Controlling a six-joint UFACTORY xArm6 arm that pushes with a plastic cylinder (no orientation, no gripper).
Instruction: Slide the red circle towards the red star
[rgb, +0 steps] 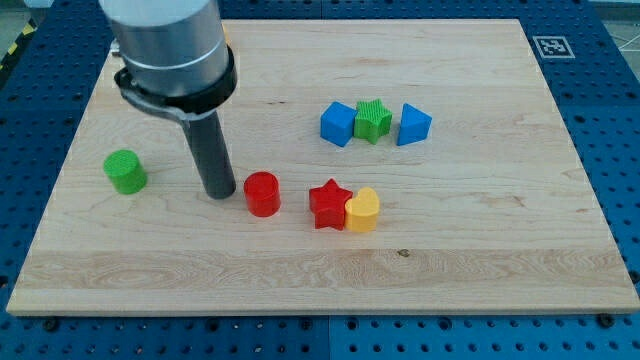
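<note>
Red circle (262, 193): just right of my tip (219, 194), near red star (327, 204); tip grips nothing, contact with the circle unclear.

My tip (219, 194) stands on the pale wooden board (480, 250), just left of the red circle block (262, 193). Right of it lies the red star block (328, 205), touching the yellow heart-shaped block (363, 210). Toward the view's top, a blue cube block (338, 123), green star block (372, 120) and blue triangular block (414, 125) form a row, and a green cylinder block (125, 171) sits far left.
</note>
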